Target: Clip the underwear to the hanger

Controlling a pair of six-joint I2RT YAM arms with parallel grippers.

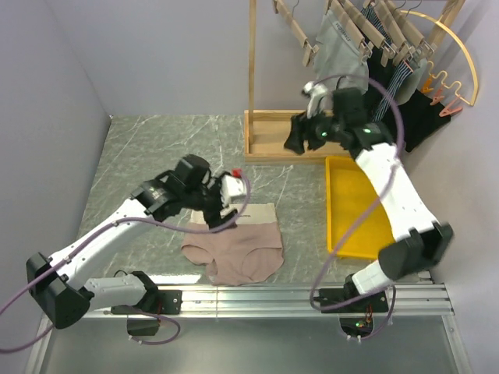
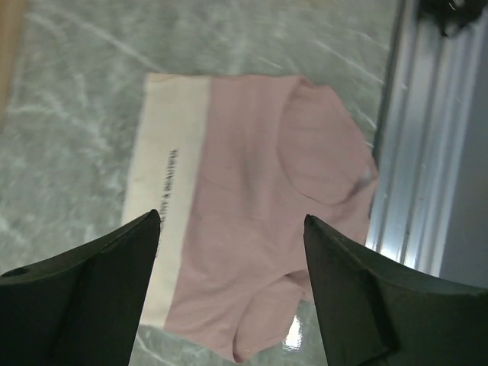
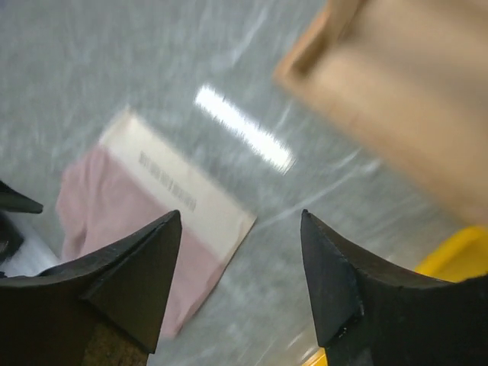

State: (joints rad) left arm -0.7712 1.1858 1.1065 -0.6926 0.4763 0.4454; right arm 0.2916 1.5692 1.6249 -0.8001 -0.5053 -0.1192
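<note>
Both sets of jaws stand wide apart, holding nothing. The left gripper (image 2: 232,221) hovers over the underwear (image 1: 238,248), which lies flat on the table (image 1: 156,148) with its waistband (image 2: 168,175) toward the rack (image 1: 252,62). The right gripper (image 1: 300,139) hangs near the rack's foot. The left should probably descend on a waistband corner — pinching both layers, not the thin pink body — so the band hangs straight for a clip on the hanger (image 1: 296,31).
</note>
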